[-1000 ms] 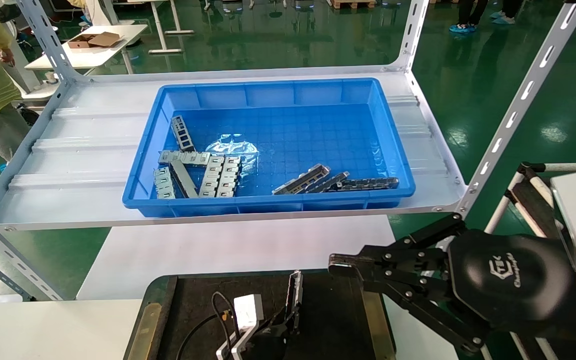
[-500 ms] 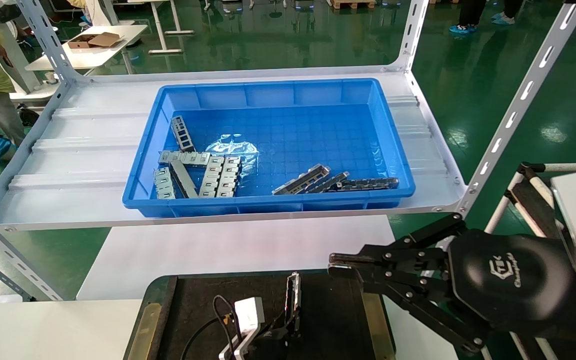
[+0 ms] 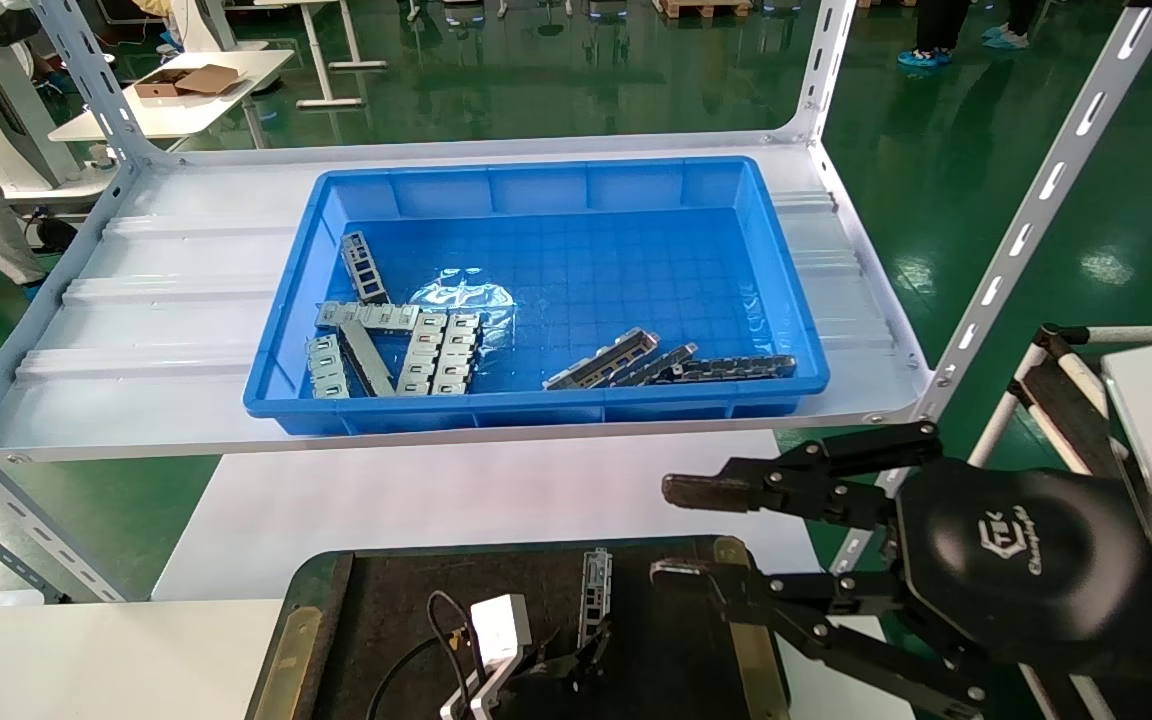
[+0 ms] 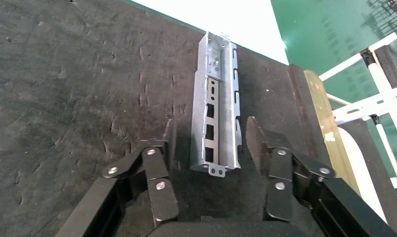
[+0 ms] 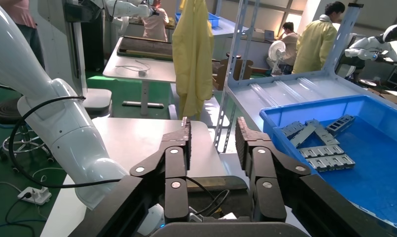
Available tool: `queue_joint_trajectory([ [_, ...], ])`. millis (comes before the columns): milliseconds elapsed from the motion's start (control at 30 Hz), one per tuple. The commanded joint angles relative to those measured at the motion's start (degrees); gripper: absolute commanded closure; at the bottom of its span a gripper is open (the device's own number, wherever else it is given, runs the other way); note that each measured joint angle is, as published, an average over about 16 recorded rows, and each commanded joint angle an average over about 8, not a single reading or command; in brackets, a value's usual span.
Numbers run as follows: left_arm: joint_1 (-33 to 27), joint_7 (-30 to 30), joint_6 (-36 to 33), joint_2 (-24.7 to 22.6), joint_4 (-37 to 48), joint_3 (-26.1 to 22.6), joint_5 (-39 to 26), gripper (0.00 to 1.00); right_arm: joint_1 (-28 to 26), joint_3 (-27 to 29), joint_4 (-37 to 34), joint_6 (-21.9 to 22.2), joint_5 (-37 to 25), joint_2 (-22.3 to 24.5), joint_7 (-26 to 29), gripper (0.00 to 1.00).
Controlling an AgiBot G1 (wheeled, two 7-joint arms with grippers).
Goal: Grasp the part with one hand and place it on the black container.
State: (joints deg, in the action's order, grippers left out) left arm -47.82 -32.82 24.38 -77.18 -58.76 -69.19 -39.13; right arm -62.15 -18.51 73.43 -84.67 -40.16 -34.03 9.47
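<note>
- The left end effector (image 4: 206, 148) now stands spread, its fingers (image 4: 154, 170) to either side of the part's near end with a gap on both sides; half a second ago it was pinching the part and holding it tilted up off the tray.
- The part (image 4: 217, 106) has gone from propped on edge to lying flat on the black container (image 4: 78, 89), hollow side up, its row of cut-outs showing. In the head view the part (image 3: 594, 585) runs roughly 12 to 6 o'clock, with the left end effector (image 3: 576, 665) at its 6 o'clock end.
- My judgement: the release is done and the placing is in effect complete; what remains is to draw the left arm back without nudging the bar, since the fingers sit close beside it.
- The right end effector (image 3: 681, 530) has also changed: its fingers were pressed together a moment ago and are now spread, holding nothing, above the container's corner at about 3 o'clock from the part.
- Beyond, at 12 o'clock, the blue bin (image 3: 536, 400) on the shelf (image 3: 136, 330) holds the other parts, unmoved.
</note>
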Motion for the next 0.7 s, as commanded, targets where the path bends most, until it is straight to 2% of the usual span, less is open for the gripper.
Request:
queue_joint_trajectory([
  [33, -0.28, -0.39, 0.04, 0.0, 0.07, -0.36, 0.05, 0.0, 0.0, 0.0, 0.0, 0.0, 0.0, 0.0, 0.0, 0.0],
  [300, -1.14, -1.75, -2.31, 1.83, -1.86, -0.18, -2.99, 0.0, 0.0, -0.02, 0.0, 0.01, 0.01, 0.01, -0.01, 0.0],
  [700, -2.1, -3.4, -11.07, 8.25, -5.54, 2.21, -8.5, 0.0, -0.01, -0.04, 0.0, 0.02, 0.03, 0.02, -0.02, 0.0],
])
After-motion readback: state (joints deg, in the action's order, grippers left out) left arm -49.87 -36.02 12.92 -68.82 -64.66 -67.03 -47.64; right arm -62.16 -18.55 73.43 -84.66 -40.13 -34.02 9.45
